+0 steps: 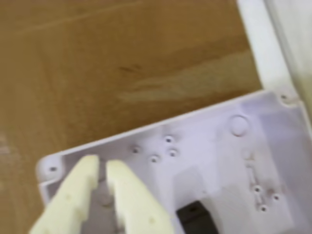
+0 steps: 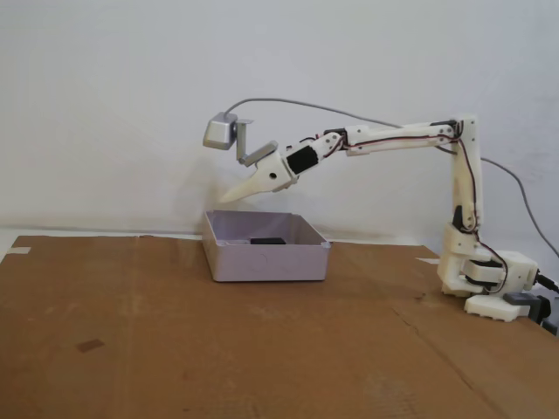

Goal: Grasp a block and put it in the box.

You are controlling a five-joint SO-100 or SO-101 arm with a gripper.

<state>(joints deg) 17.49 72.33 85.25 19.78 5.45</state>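
The block [image 1: 196, 219] lay inside the box [image 1: 161, 130]. The hand [image 1: 101, 165] hung above it, empty, fingers nearly together; best was to lift straight clear of the walls.

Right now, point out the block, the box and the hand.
block [image 1: 197, 220], wrist view, its top face.
box [image 2: 266, 263], fixed view, its front wall.
hand [image 1: 101, 163], wrist view, between the fingertips.

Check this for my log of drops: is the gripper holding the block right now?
No: in the fixed view the block lies inside the box, while the gripper hangs above it with nothing between its fingers.
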